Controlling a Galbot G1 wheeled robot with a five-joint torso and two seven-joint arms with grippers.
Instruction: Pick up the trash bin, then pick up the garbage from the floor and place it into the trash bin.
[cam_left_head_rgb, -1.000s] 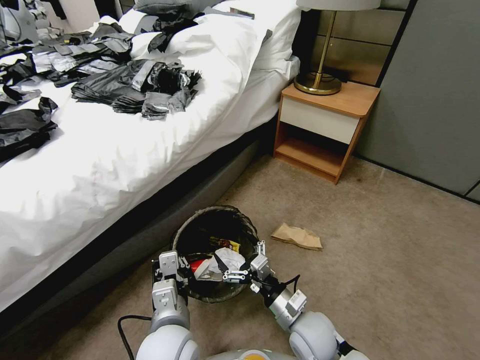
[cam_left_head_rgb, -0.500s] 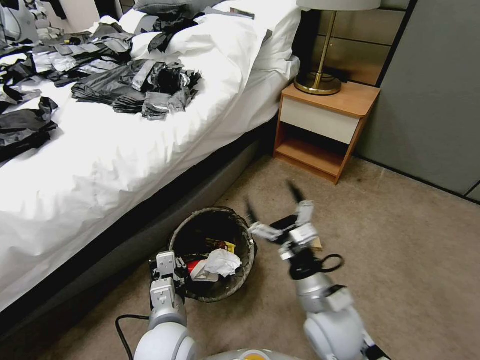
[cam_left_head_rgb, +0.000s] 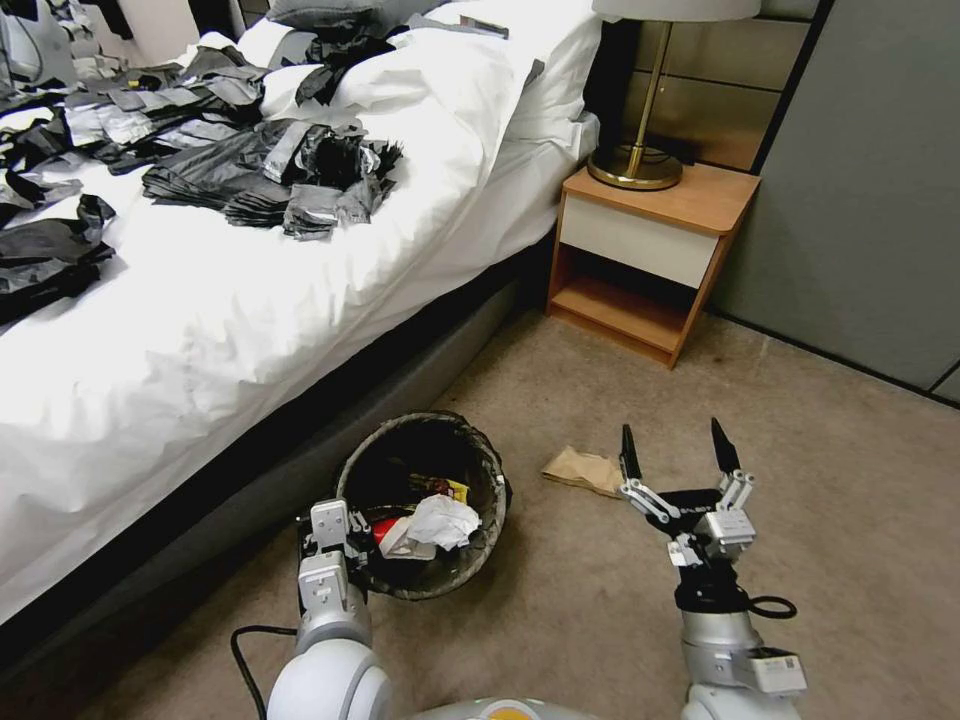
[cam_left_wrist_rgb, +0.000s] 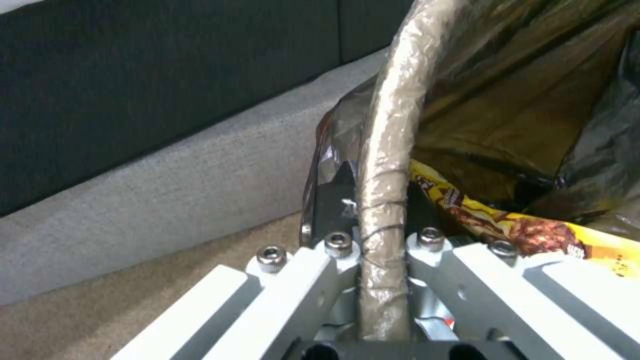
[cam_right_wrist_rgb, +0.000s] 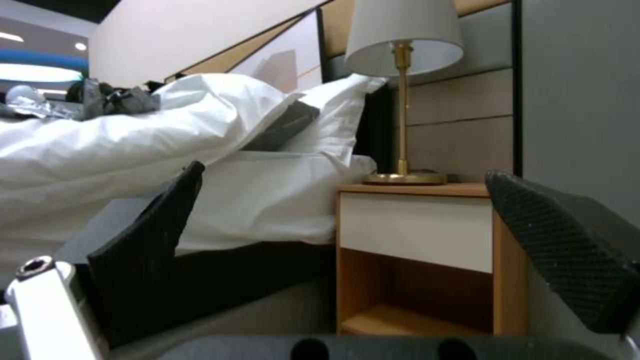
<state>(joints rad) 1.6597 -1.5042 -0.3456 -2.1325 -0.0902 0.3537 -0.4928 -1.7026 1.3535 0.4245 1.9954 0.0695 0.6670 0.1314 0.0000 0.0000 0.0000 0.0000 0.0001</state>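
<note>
Up close, left tool (cam_left_wrist_rgb: 373, 240) pinching trash bin (cam_left_wrist_rgb: 390, 125) rim.

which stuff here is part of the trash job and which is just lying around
Part of the job:
- trash bin, rim clamped by the left gripper
- tan paper bag on the carpet
- tissue and wrappers already in the bin
- right gripper, jaws open

Just lying about:
- black plastic sheets on the bed
- nightstand
- lamp

No readable text anywhere. Print on the yellow snack wrapper (cam_left_wrist_rgb: 533, 232) inside the trash bin (cam_left_head_rgb: 480, 470) too blurred to read. Same for the sticker on the right arm's wrist.
</note>
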